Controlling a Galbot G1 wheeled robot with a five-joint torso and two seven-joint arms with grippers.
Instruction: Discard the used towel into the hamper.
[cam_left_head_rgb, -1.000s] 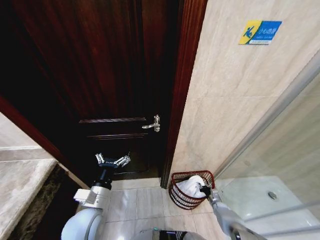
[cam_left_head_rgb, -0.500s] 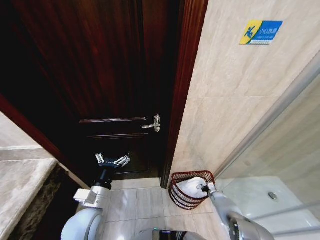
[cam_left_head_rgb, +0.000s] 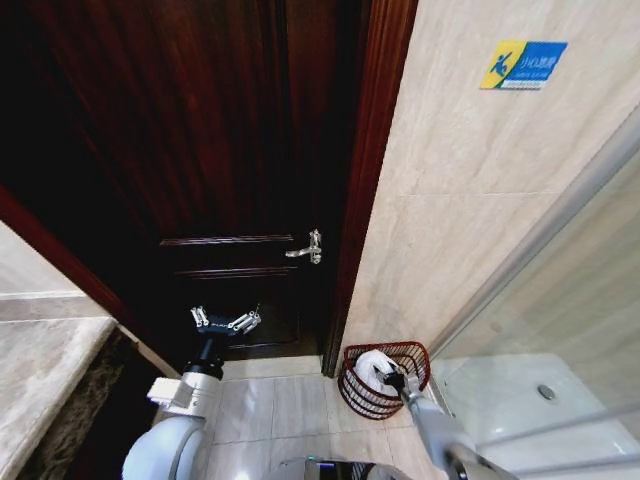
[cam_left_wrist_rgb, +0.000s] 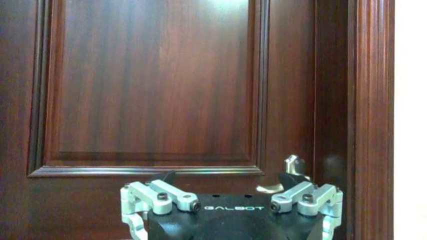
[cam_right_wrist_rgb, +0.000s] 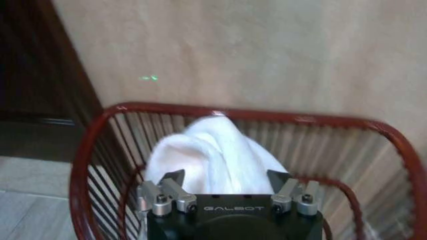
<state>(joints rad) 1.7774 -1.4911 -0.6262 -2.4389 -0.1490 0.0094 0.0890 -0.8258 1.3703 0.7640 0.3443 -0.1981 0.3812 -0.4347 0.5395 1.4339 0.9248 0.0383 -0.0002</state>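
Your right gripper (cam_left_head_rgb: 392, 378) sits over the mouth of the hamper (cam_left_head_rgb: 352, 385), low against the tiled wall beside the door frame (cam_left_head_rgb: 365, 180). In the right wrist view the same gripper (cam_right_wrist_rgb: 227, 186) has its two fingers (cam_right_wrist_rgb: 175, 178) spread to either side of the white towel (cam_right_wrist_rgb: 213, 155). The fingers stand apart with the towel bulging up between them; you cannot tell from these views whether the pads press the cloth or merely flank it.

The towel (cam_left_head_rgb: 372, 368) is inside the hamper, bunched into a rounded heap that rises to about rim level. The hamper (cam_right_wrist_rgb: 100, 145) is a dark red wire basket with vertical bars and a thick round rim. It stands on the floor tiles, close to the wall, between the door frame and the glass shower screen (cam_left_head_rgb: 560, 300).

Your left gripper (cam_left_head_rgb: 226, 321) is held up in front of the dark wooden door (cam_left_head_rgb: 200, 150), well apart from the hamper, with its fingers spread wide and nothing between them. In the left wrist view that gripper (cam_left_wrist_rgb: 230, 200) faces the door panel, with the metal door handle (cam_left_wrist_rgb: 288, 172) just beyond it. A blue and yellow sign (cam_left_head_rgb: 522, 64) is fixed high on the wall.
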